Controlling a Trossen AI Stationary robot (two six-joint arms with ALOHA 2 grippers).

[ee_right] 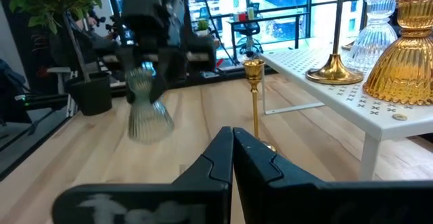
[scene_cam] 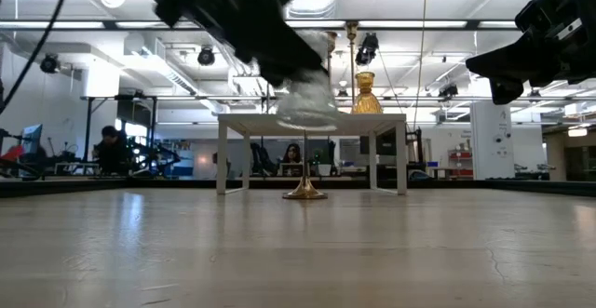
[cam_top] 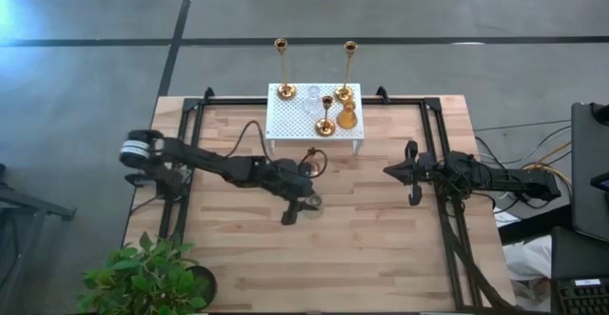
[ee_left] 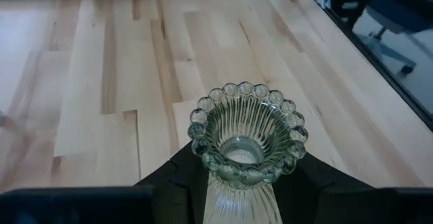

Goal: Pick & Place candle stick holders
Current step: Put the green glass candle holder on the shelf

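Observation:
My left gripper point(cam_top: 303, 201) is shut on the grey-green glass holder point(ee_left: 247, 136), and holds it above the table's middle. The holder also shows in the right wrist view point(ee_right: 147, 109). My right gripper point(cam_top: 390, 171) is shut and empty, above the table's right half. A short brass stick point(cam_top: 312, 157) stands on its round base on the table, in front of the white stand point(cam_top: 285, 123). On the stand are two tall brass sticks point(cam_top: 283, 68) point(cam_top: 348, 68), a short brass one point(cam_top: 326, 117), the amber holder point(cam_top: 347, 118) and the clear holder point(cam_top: 312, 100). My left gripper pinches the holder's ribbed body point(ee_left: 211, 183), below its beaded rim point(ee_left: 247, 92), between its two fingers point(ee_left: 172, 180). The fingers come from above, slanting down. The holder is lifted clear of the table and roughly upright, with its flared foot point(ee_right: 150, 126) downward.
A potted plant point(cam_top: 147, 277) stands at the table's near left corner. Black frame rails point(cam_top: 442, 163) run along the table's left, right and far sides. People sit in the room behind the table point(scene_cam: 112, 145).

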